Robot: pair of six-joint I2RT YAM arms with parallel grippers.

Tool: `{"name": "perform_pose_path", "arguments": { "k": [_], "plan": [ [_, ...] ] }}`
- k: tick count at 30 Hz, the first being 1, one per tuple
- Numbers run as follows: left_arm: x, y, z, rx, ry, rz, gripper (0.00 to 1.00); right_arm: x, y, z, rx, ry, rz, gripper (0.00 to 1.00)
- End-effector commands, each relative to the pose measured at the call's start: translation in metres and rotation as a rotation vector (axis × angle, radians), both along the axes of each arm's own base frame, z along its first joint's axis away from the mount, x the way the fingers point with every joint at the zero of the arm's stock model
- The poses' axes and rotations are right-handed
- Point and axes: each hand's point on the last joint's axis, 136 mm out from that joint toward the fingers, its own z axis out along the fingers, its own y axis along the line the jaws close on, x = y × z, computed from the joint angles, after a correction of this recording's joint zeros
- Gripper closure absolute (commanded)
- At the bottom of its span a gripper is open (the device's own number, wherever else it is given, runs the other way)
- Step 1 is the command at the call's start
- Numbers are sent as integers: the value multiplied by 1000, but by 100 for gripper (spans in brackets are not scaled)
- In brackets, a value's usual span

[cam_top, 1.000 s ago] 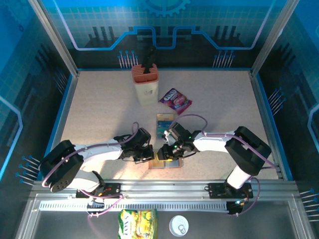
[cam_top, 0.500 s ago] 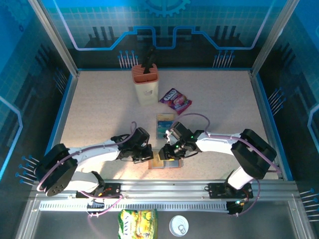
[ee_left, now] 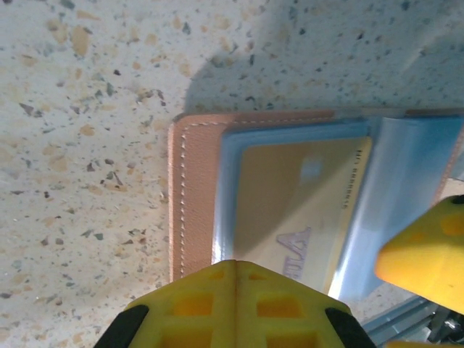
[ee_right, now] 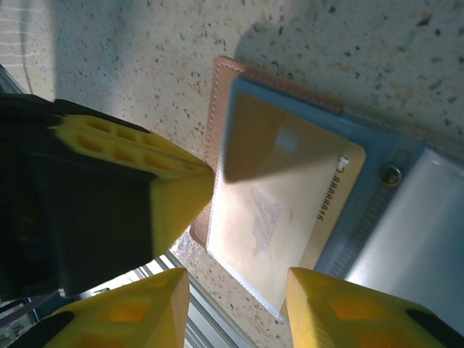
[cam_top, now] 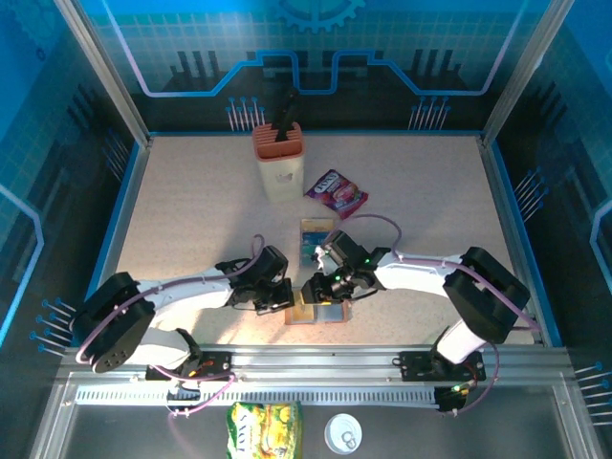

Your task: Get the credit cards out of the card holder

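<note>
The salmon-brown card holder (cam_top: 308,314) lies open near the table's front edge. A pale gold credit card (ee_left: 293,206) sits inside its grey-blue clear sleeve (ee_left: 406,188). My left gripper (ee_left: 233,264) is shut, its tip pressing on the holder's near edge beside the stitched leather (ee_left: 192,196). My right gripper (ee_right: 235,279) is open, its fingers (ee_right: 341,308) straddling the sleeved card (ee_right: 283,210). From above, the left gripper (cam_top: 284,296) and right gripper (cam_top: 318,290) meet over the holder. Another teal-blue card (cam_top: 316,239) with an orange band lies on the table behind them.
A purple snack packet (cam_top: 336,192) lies at mid-table. Behind it stands a cream block (cam_top: 279,164) with an orange top and a dark handle. The metal front rail (cam_top: 316,361) runs just in front of the holder. Blue glass walls enclose the table.
My right gripper has stayed over the card holder. The left gripper has stayed on the holder's edge.
</note>
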Motion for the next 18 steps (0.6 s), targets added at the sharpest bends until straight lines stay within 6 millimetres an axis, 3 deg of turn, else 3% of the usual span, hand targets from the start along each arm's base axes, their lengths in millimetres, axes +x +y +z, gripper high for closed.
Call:
{"name": "perform_pose_path", "arguments": {
  "k": [1,11,18],
  "plan": [
    [-8,6,-12,39,26,-20,100,1,6,-1,14,19,7,60],
    [-9,14,-10,62,14,-10,100,-1,6,-16,-5,48,12,60],
    [-10,14,-9,63,13,-11,100,-1,17,-15,62,75,12,68]
  ]
}}
